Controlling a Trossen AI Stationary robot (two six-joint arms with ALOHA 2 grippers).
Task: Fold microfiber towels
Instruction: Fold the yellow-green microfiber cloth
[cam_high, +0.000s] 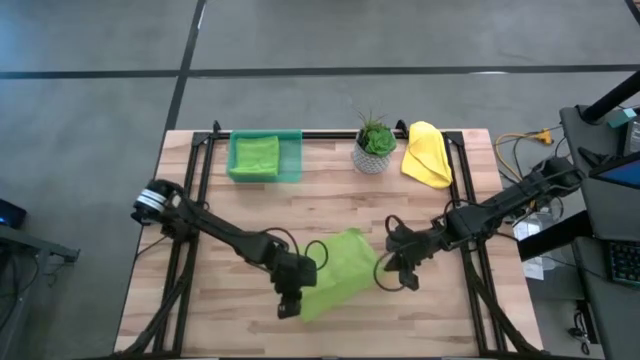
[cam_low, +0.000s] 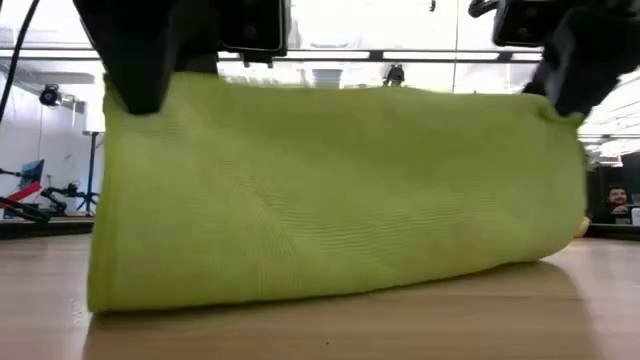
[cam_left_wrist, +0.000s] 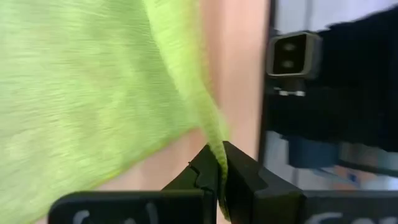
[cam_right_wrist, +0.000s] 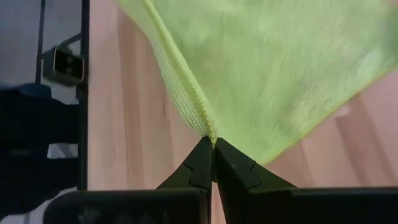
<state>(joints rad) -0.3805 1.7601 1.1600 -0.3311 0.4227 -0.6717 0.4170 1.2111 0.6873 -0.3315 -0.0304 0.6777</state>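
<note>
Both grippers pinch one lime green towel (cam_high: 345, 268).
The left gripper (cam_left_wrist: 219, 167) and right gripper (cam_right_wrist: 212, 144) each clamp an edge, stretching it above the table (cam_high: 320, 205).

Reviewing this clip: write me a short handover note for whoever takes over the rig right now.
Left gripper: shut on one corner of the lime green towel.
Right gripper: shut on the opposite corner of the same towel.
The towel hangs between them, lifted, its lower edge on the table near the front middle.
Elsewhere: a second lime green towel lies in the green tray at the back left; the yellow towel lies crumpled at the back right, beside the potted plant. No teal towel is in view.
Done: the towel is gripped at both corners.
Left: lay it down and fold it, then fold the yellow one.
</note>
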